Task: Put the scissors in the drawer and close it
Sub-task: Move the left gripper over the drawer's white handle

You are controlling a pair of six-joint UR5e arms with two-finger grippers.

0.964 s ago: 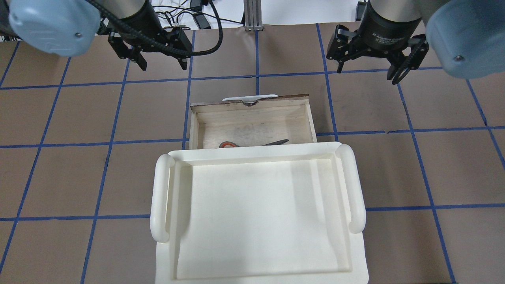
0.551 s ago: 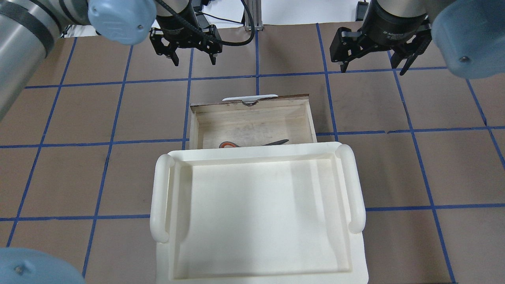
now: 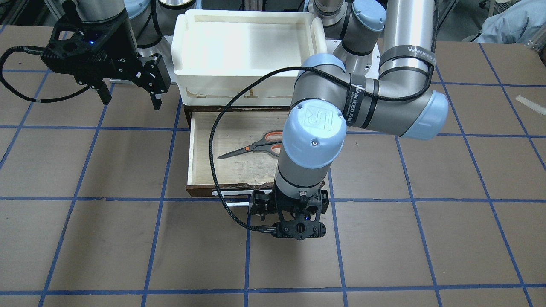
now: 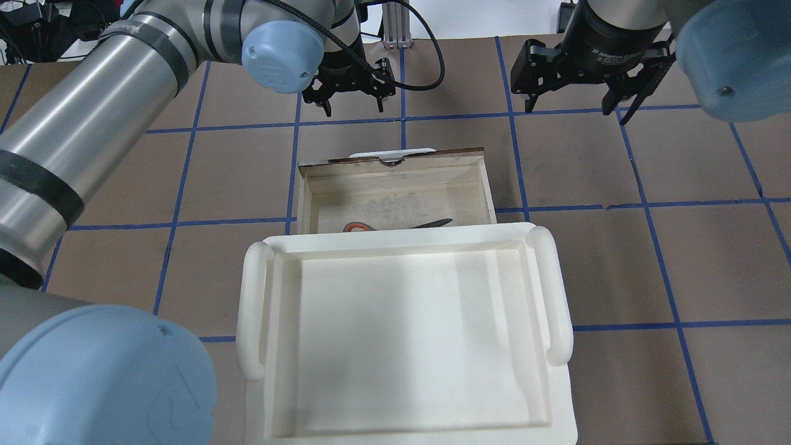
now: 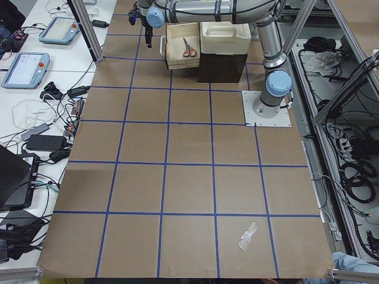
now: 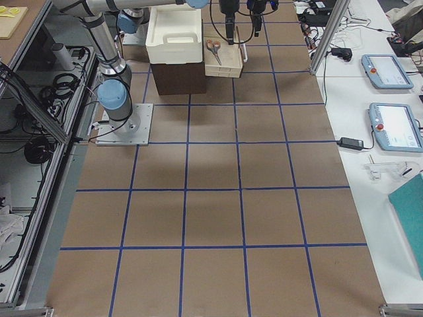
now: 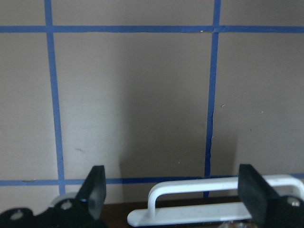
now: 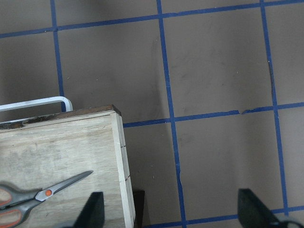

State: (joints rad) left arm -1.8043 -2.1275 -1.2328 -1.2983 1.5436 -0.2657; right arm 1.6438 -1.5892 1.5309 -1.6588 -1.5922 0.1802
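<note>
At top centre, the spread left gripper (image 4: 353, 104) hangs beyond the open drawer's (image 4: 487, 185) handle (image 4: 392, 152); an off-centre push could jam it askew.

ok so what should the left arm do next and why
Probably lower the open left end effector just past the handle and push the drawer shut. The scissors already lie inside, the drawer stands pulled out, and the end effector hovers right at the handle.

left gripper (image 4: 353, 110) and right gripper (image 4: 576, 111), jaws spread wide
</note>
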